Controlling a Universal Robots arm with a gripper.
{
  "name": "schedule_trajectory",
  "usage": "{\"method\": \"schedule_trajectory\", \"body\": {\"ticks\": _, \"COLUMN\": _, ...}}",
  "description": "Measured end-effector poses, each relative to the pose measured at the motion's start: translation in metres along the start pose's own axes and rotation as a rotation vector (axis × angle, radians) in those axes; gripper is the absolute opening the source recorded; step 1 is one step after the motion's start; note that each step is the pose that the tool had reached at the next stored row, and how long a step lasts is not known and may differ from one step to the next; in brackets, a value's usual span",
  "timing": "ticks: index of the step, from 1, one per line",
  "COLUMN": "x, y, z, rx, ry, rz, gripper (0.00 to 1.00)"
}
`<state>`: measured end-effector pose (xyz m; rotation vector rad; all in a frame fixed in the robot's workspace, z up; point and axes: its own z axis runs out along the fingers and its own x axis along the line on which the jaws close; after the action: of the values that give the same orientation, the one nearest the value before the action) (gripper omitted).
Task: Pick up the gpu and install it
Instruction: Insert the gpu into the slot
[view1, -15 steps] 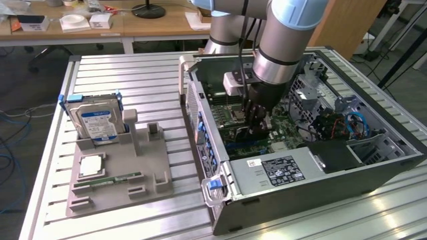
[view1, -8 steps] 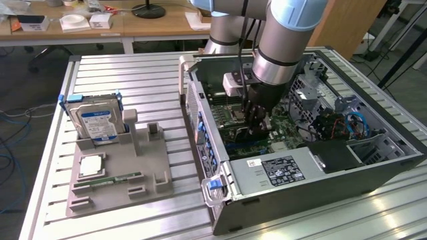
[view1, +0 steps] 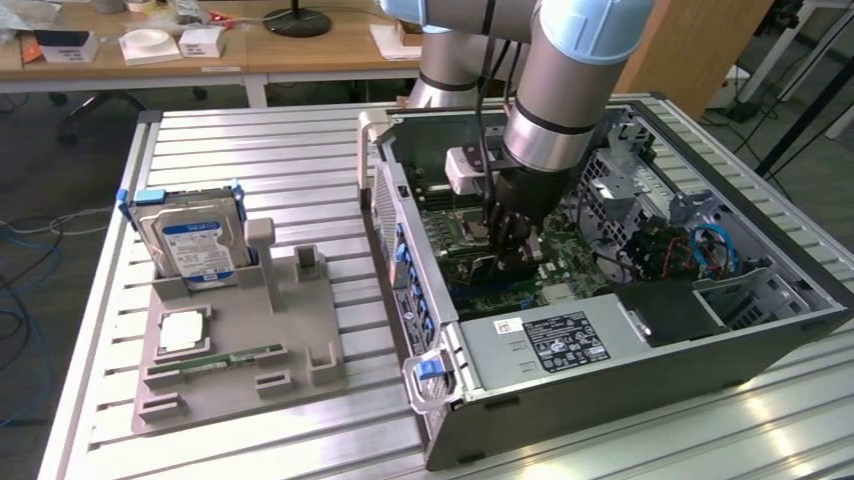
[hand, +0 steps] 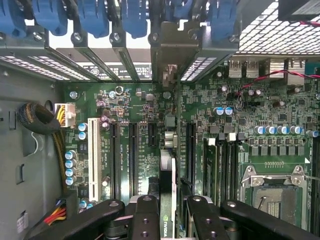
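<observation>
gripper (hand: 167, 212): pinching one gpu (hand: 173, 195) edge-on | over one motherboard (hand: 150, 130) | one hard drive (view1: 191, 240) on tray

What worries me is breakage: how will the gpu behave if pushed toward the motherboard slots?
The gpu shows edge-on as a thin card between the gripper fingers, so it is probably stiff, yet it could flex or crack if pushed askew. Gripped across so narrow a body, it might pivot or slip under load.
</observation>
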<state>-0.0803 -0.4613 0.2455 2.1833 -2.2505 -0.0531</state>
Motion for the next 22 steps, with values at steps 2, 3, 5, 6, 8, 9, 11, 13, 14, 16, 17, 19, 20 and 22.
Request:
{"method": "schedule_trajectory", "body": {"ticks": 2, "x": 0.0000, "y": 0.0000, "z": 0.0004, "rx": 0.0004, "ry": -0.0007, "rz": 0.000, "gripper": 0.26}}
{"method": "schedule_trajectory", "body": {"ticks": 3, "x": -0.0001, "y": -0.0001, "z": 0.0006, "rx": 0.0006, "ry": -0.0010, "rz": 0.000, "gripper": 0.26}}
{"method": "schedule_trajectory", "body": {"ticks": 5, "x": -0.0002, "y": -0.0001, "z": 0.0017, "rx": 0.0007, "ry": -0.0013, "rz": 0.000, "gripper": 0.26}}
{"method": "schedule_trajectory", "body": {"ticks": 6, "x": -0.0001, "y": -0.0001, "z": 0.0023, "rx": 0.0009, "ry": -0.0011, "rz": 0.000, "gripper": 0.26}}
{"method": "schedule_trajectory", "body": {"ticks": 8, "x": 0.0000, "y": -0.0001, "z": 0.0026, "rx": 0.0008, "ry": -0.0005, "rz": 0.000, "gripper": 0.26}}
{"method": "schedule_trajectory", "body": {"ticks": 9, "x": 0.0000, "y": -0.0001, "z": 0.0027, "rx": 0.0008, "ry": -0.0005, "rz": 0.000, "gripper": 0.26}}
{"method": "schedule_trajectory", "body": {"ticks": 11, "x": -0.0001, "y": -0.0002, "z": 0.0029, "rx": 0.0009, "ry": -0.0009, "rz": 0.000, "gripper": 0.26}}
{"method": "schedule_trajectory", "body": {"ticks": 13, "x": -0.0002, "y": -0.0002, "z": 0.0022, "rx": 0.0013, "ry": -0.0017, "rz": 0.000, "gripper": 0.26}}
{"method": "schedule_trajectory", "body": {"ticks": 14, "x": -0.0003, "y": -0.0002, "z": 0.0017, "rx": 0.0015, "ry": -0.0024, "rz": 0.000, "gripper": 0.26}}
{"method": "schedule_trajectory", "body": {"ticks": 16, "x": -0.0002, "y": -0.0001, "z": 0.0012, "rx": 0.0013, "ry": -0.0020, "rz": 0.000, "gripper": 0.26}}
{"method": "schedule_trajectory", "body": {"ticks": 17, "x": -0.0002, "y": -0.0001, "z": 0.0003, "rx": 0.0013, "ry": -0.0016, "rz": 0.000, "gripper": 0.26}}
{"method": "schedule_trajectory", "body": {"ticks": 19, "x": -0.0002, "y": -0.0001, "z": -0.0017, "rx": 0.0011, "ry": -0.0014, "rz": 0.000, "gripper": 0.26}}
{"method": "schedule_trajectory", "body": {"ticks": 20, "x": -0.0003, "y": -0.0001, "z": -0.0038, "rx": 0.0010, "ry": -0.0019, "rz": 0.000, "gripper": 0.26}}
{"method": "schedule_trajectory", "body": {"ticks": 22, "x": -0.0003, "y": 0.0000, "z": -0.0061, "rx": 0.0006, "ry": -0.0012, "rz": 0.000, "gripper": 0.26}}
